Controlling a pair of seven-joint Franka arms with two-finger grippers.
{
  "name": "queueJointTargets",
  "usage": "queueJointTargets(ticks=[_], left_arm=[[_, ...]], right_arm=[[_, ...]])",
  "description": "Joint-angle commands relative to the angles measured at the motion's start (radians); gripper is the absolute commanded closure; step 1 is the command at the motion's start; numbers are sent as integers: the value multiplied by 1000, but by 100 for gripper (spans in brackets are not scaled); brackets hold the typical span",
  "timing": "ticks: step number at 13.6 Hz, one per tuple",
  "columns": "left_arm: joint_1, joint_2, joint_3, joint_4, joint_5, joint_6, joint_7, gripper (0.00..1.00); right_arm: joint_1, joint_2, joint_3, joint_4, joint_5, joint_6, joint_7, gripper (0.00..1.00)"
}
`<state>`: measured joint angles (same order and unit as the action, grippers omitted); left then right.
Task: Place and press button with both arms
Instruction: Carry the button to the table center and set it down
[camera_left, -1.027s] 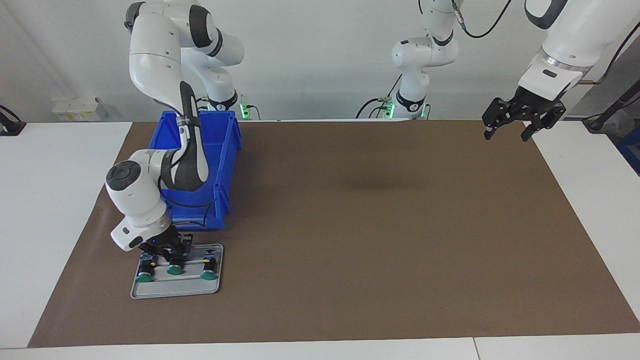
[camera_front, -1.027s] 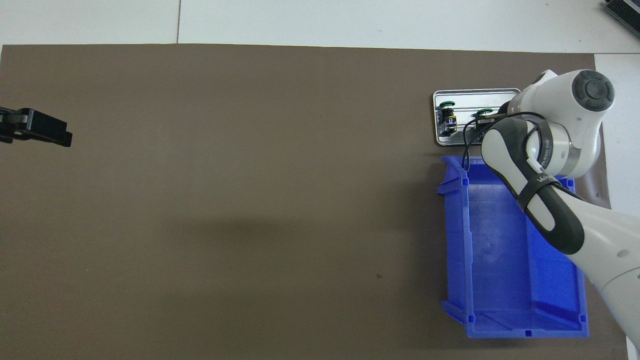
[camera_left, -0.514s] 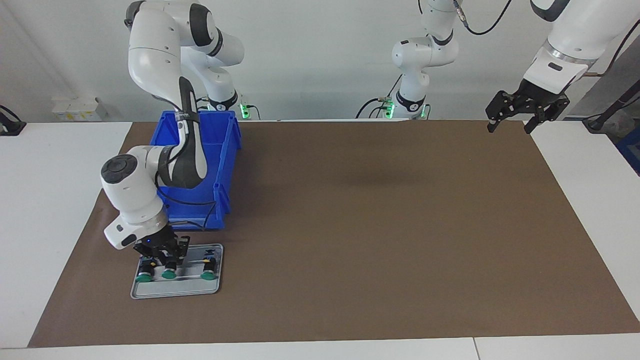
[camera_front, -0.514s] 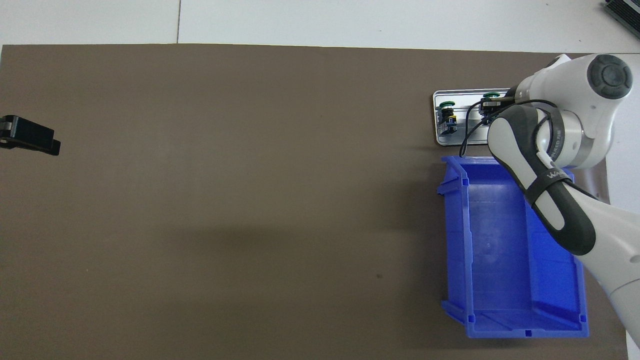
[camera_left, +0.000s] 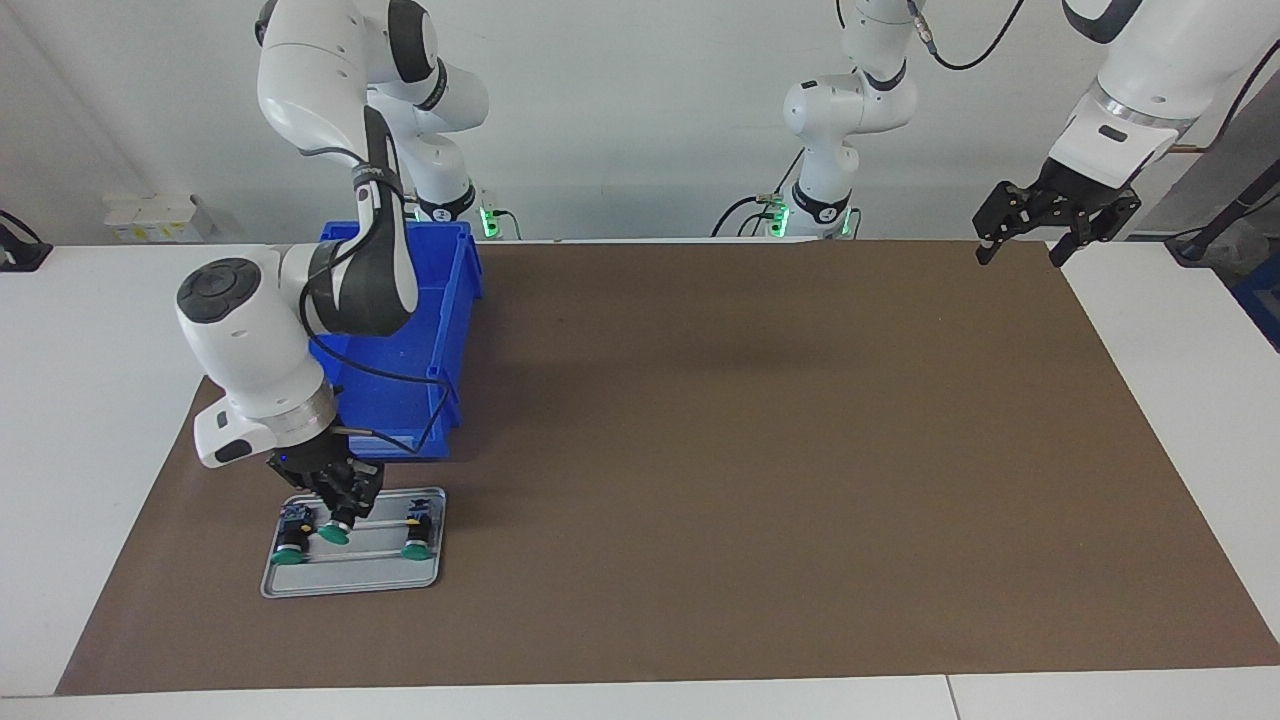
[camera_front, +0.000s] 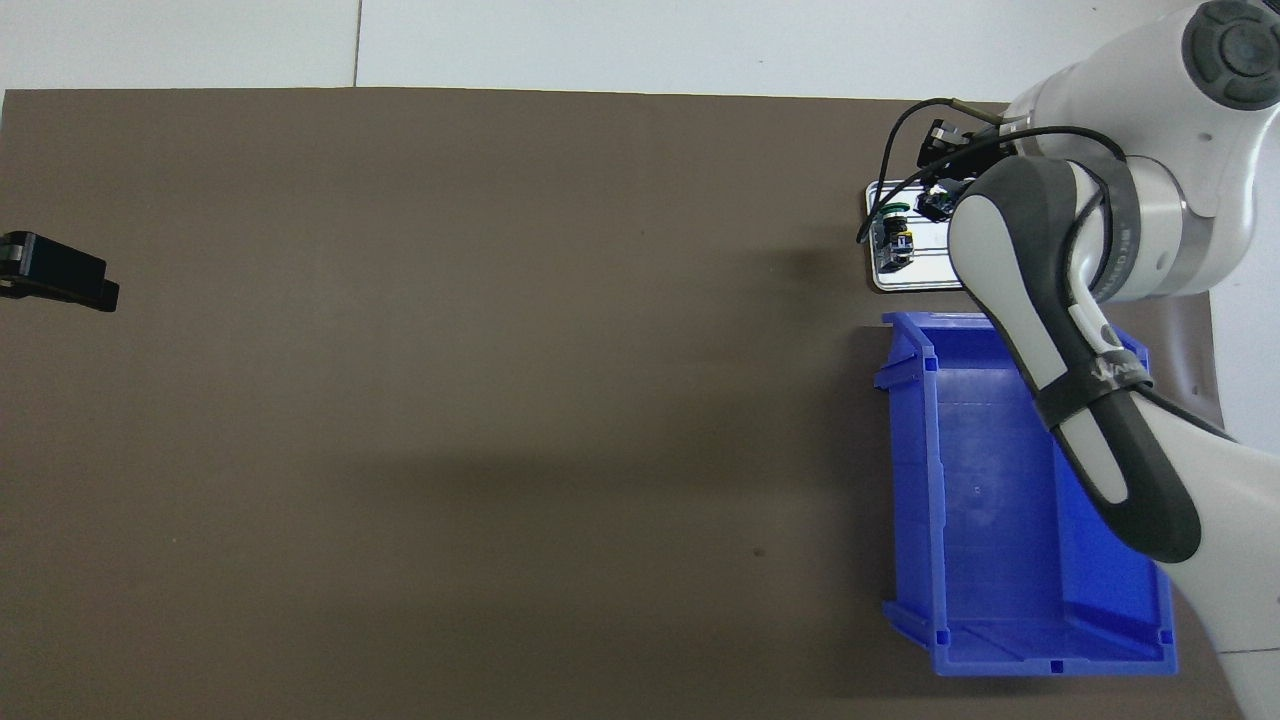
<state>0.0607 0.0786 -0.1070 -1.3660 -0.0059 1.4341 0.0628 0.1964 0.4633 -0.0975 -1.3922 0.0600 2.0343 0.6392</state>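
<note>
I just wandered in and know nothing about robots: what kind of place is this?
Probably a robotics lab or test bench. Two white robot arms stand at a table with a brown mat, beside a blue bin and a small metal tray of green-capped push buttons.

Not much to read here tbh. Clearest lettering I can spot is white print on the black strap (camera_front: 1095, 378) wrapped round the right arm's forearm (camera_front: 1040, 300), overhead view, well back from its hand. Looks like "WA…" something, the rest is hidden. Nothing else is legible.
</note>
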Motion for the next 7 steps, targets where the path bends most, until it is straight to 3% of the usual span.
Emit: queueJointTargets(ticks=[1, 7], left_arm=[[1, -13, 3, -1, -5, -23, -6, 7], [7, -14, 6, -1, -3, -24, -5, 8]], right_arm=[[102, -3, 7, 25, 0, -23, 314, 100], [342, 24, 5, 24, -9, 21, 984, 100]])
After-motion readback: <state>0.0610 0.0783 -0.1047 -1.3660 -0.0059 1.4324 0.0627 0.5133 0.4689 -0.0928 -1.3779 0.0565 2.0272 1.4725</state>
